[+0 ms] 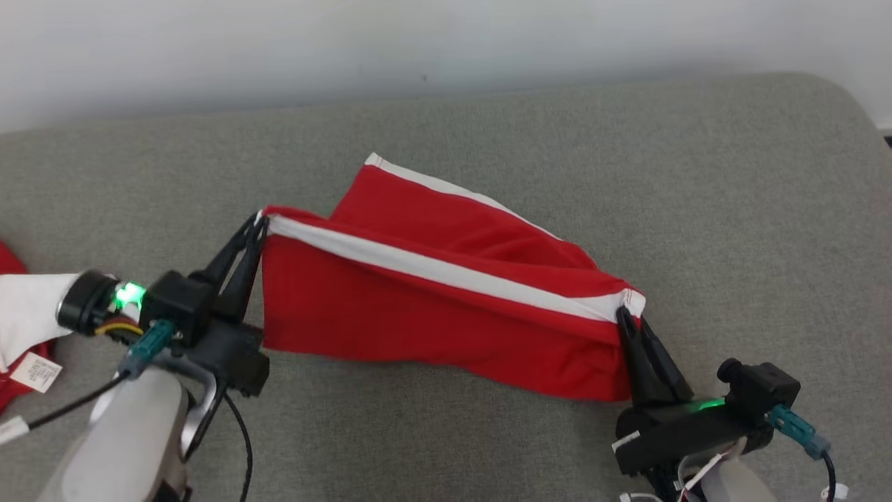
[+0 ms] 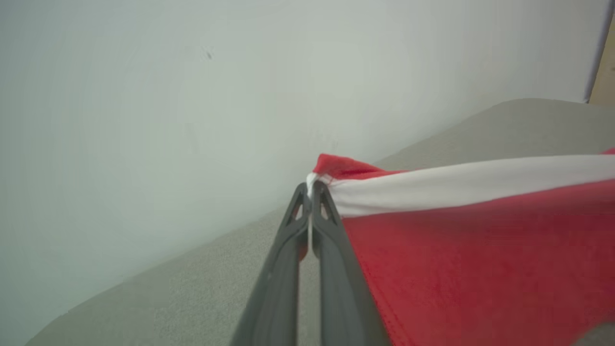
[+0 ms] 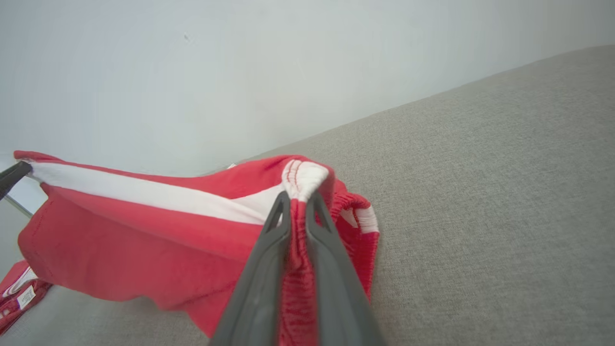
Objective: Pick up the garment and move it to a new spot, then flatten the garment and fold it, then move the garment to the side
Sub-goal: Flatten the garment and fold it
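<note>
A red garment (image 1: 432, 328) with a white stripe (image 1: 446, 268) along its upper edge is stretched between the two grippers above a grey fabric-covered surface (image 1: 732, 195). It lies roughly at the middle of that surface, and a pale wall (image 1: 418, 42) runs behind.

The left gripper (image 1: 258, 223) is clenched on the garment's left upper corner. In the left wrist view its two dark fingers (image 2: 331, 226) are pressed together, with a thin edge of white cloth pinched between them. The right gripper (image 1: 627, 317) grasps the right upper corner. In the right wrist view the gathered, ribbed band of the garment runs down between its fingers (image 3: 259, 269), and a white bunch of cloth sits at the tips.

The stripe slopes from the left gripper, farther up the head view, down to the right gripper. Below it the red cloth hangs as a broad panel. A second layer, with its own white edge (image 1: 446, 185), sticks out behind and rests on the surface toward the wall. The lower hem seems to hang just clear of the surface, though the angle does not settle this.

At the far left edge of the head view lies another red and white cloth (image 1: 10, 401) with a small printed label (image 1: 35, 371), well apart from the held garment.
</note>
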